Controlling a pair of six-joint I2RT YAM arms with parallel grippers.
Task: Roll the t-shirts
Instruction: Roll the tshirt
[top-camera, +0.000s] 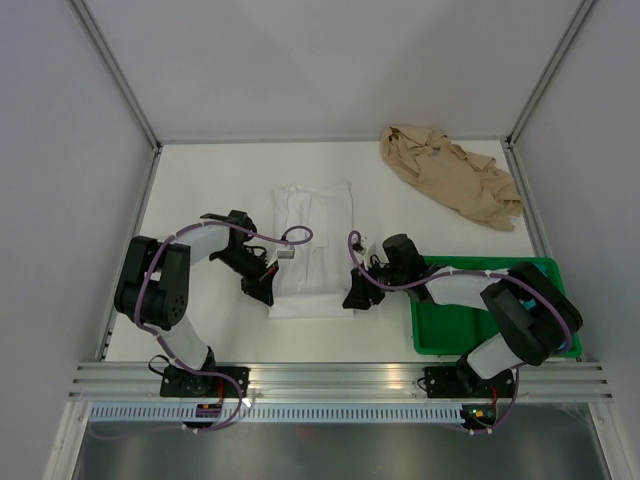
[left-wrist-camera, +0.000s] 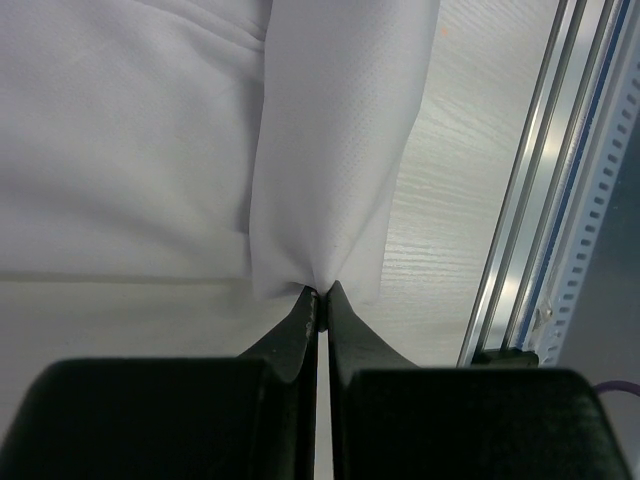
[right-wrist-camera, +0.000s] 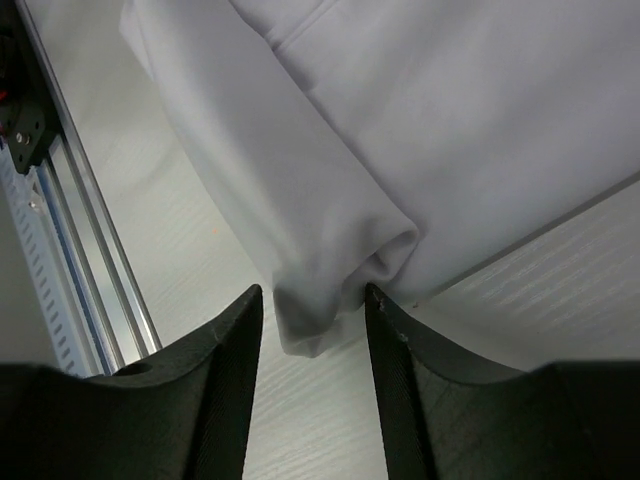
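The white t-shirt (top-camera: 312, 250) lies folded into a long strip at the table's middle. Its near end is lifted into a small fold. My left gripper (top-camera: 262, 290) is shut on the near left corner of the white t-shirt (left-wrist-camera: 330, 170), the cloth pinched between the fingertips. My right gripper (top-camera: 355, 297) is open at the near right corner, and the folded edge of the white t-shirt (right-wrist-camera: 330, 270) bulges between its fingers (right-wrist-camera: 235, 340). The tan-beige t-shirt (top-camera: 450, 175) lies crumpled at the far right.
A green plastic tray (top-camera: 490, 310) stands at the near right, under my right arm. The aluminium rail (top-camera: 340, 378) runs along the table's near edge, close to both grippers. Grey walls enclose the table's left, far and right sides.
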